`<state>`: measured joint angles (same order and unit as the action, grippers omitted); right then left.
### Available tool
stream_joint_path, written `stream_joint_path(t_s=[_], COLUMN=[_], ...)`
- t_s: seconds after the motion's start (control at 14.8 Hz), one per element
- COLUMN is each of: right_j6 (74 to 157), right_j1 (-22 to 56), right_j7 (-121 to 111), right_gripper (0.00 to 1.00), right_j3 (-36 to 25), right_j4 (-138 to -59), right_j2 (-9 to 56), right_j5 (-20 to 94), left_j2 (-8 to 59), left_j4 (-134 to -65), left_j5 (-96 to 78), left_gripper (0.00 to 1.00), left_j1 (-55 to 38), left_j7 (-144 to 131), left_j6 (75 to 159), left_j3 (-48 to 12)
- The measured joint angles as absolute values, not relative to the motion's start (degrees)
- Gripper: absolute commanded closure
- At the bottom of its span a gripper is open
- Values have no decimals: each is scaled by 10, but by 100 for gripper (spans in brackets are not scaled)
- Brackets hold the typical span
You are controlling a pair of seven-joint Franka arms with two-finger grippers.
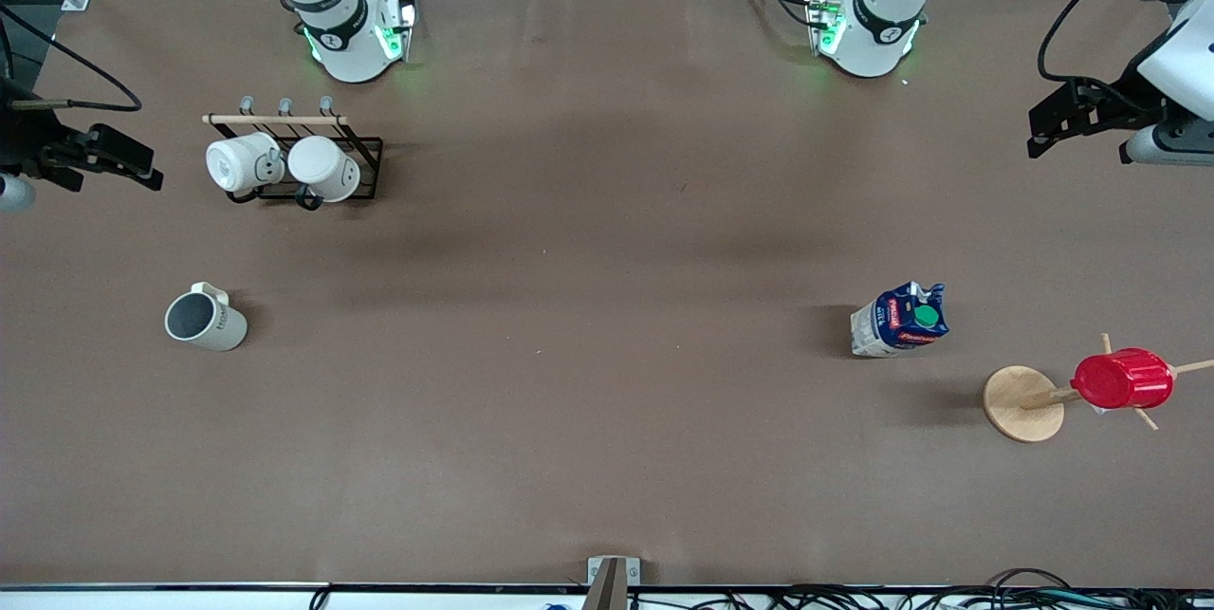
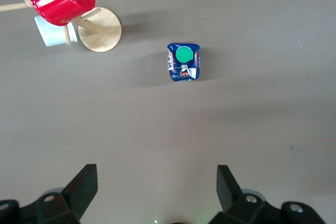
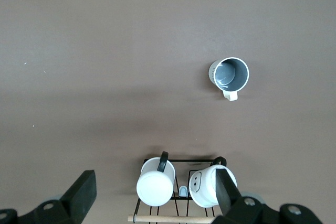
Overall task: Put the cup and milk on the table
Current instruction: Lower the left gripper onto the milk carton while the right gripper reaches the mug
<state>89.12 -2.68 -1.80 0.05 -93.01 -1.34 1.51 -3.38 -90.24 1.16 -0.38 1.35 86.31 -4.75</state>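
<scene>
The cup (image 1: 205, 320), a white mug with a dark grey inside, stands upright on the brown table (image 1: 588, 354) toward the right arm's end; it also shows in the right wrist view (image 3: 230, 73). The milk (image 1: 901, 319), a blue-and-white carton with a green cap, stands upright toward the left arm's end; it also shows in the left wrist view (image 2: 184, 61). My right gripper (image 1: 133, 164) is open and empty, high over the right arm's end (image 3: 155, 190). My left gripper (image 1: 1048, 126) is open and empty, high over the left arm's end (image 2: 156, 182).
A black wire rack (image 1: 365, 150) holding two white mugs (image 1: 242, 162) stands near the right arm's base. A wooden mug tree (image 1: 1022, 403) with a red ribbed cup (image 1: 1124, 379) stands beside the milk, nearer the front camera. A white mug (image 2: 52, 32) hangs under the red cup.
</scene>
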Motion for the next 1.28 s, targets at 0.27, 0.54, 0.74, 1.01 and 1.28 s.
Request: stream_joint_path(t_s=[0.27,0.54,0.74,1.01,1.28], right_j6=[891,891,891,897,944], right_j1=[-27,-27,-31,-39,-47], right_j7=[-18,-18,-18,-18,-19], right_gripper=[0,0,0,0,0], right_j3=[0,0,0,0,0], right_j4=[-930,-931,-932,-933,-935], right_j2=[-13,-13,-13,-11,2], right_j5=[15,15,15,15,15], left_j2=[-32,9,78,118,117], left_j4=[-897,-892,-894,-915,-1000], left_j5=[12,10,6,6,6], left_gripper=[0,0,0,0,0], left_j1=[-4,-4,-8,-20,-19], left_j7=[14,14,10,-19,-40], left_j6=[858,863,916,963,1075], left_j3=[-48,-48,-50,-58,-58])
